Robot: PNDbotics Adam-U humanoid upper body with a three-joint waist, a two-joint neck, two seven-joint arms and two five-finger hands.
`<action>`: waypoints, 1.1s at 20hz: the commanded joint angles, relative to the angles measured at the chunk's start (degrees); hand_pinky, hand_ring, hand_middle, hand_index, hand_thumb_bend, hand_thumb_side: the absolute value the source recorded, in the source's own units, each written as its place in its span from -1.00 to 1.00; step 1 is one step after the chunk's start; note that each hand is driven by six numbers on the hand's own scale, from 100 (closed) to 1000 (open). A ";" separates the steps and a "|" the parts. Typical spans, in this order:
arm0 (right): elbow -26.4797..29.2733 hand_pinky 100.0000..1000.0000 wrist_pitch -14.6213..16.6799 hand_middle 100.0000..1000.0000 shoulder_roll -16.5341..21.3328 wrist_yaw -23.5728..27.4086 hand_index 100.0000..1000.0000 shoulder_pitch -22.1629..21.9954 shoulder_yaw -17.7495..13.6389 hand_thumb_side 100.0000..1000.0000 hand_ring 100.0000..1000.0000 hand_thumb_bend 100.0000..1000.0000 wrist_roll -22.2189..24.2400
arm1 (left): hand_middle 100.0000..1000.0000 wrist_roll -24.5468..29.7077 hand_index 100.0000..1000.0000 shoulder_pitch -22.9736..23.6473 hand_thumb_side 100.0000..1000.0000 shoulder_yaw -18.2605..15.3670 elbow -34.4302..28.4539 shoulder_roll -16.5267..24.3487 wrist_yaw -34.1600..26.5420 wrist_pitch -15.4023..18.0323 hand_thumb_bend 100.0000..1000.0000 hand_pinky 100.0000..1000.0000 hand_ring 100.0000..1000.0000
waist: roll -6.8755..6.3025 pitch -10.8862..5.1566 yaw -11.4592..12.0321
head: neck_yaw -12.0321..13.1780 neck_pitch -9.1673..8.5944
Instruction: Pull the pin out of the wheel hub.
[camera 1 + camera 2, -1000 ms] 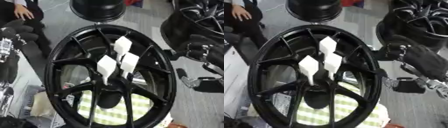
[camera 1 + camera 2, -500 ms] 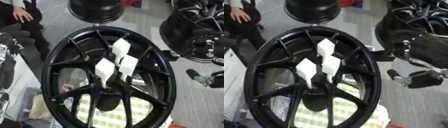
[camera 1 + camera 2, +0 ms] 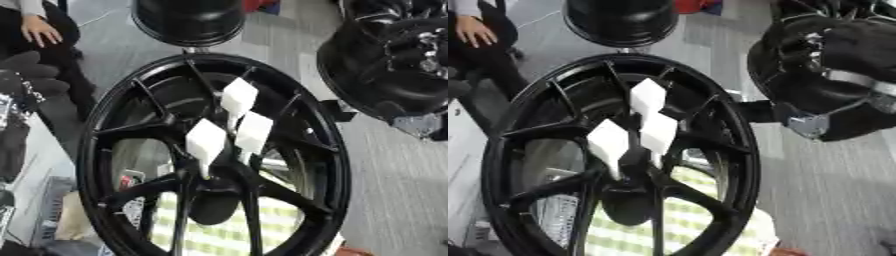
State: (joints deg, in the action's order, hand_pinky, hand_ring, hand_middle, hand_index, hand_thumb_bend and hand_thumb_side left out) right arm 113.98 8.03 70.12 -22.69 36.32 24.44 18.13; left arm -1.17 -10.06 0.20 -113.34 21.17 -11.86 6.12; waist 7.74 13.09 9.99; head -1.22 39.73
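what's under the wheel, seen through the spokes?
Through the lower spokes of the black wheel shows a green-and-white checked cloth, with paper or packaging at lower left. The hub and rim cover the rest. Three white pins stand above the hub.

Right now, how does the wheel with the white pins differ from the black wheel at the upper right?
The wheel with the white pins fills the middle of the view with most of its rim and spokes showing; the black wheel at the upper right is cut off by the frame. Three white pins stand at the near wheel's hub; none show on the far one. A green checked cloth shows through the near wheel's spokes; grey floor borders the far one. Both are black.
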 commanded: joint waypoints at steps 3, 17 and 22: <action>0.61 0.97 -1.12 0.46 -0.48 3.50 0.53 4.18 1.06 -0.02 0.71 -0.92 4.78 | 0.25 0.47 0.62 -0.77 0.36 0.31 -1.26 1.79 -0.08 0.05 -1.00 0.50 0.25 | 0.46 -0.37 0.38 | -0.84 -1.43; 0.61 0.96 -5.24 0.50 -9.55 5.52 0.57 15.90 2.95 -0.33 0.76 -0.79 18.39 | 0.25 0.88 0.62 -1.30 0.37 0.68 -1.26 1.69 -0.13 -0.29 -1.00 0.51 0.25 | 1.51 0.44 2.65 | -2.65 -2.82; 0.61 0.96 -7.59 0.50 -11.92 6.02 0.57 18.15 1.51 -0.61 0.76 -0.76 23.04 | 0.25 1.11 0.62 -1.32 0.38 0.85 -1.26 1.60 -0.19 -0.45 -1.00 0.51 0.25 | 1.68 0.70 2.91 | -2.93 -2.83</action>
State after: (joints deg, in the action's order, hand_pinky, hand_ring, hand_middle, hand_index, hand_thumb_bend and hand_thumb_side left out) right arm 114.24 0.88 57.65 -17.19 53.51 27.34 40.10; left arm -0.24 -10.73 0.90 -113.34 21.68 -11.86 5.68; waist 9.94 14.54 12.94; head -3.83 37.65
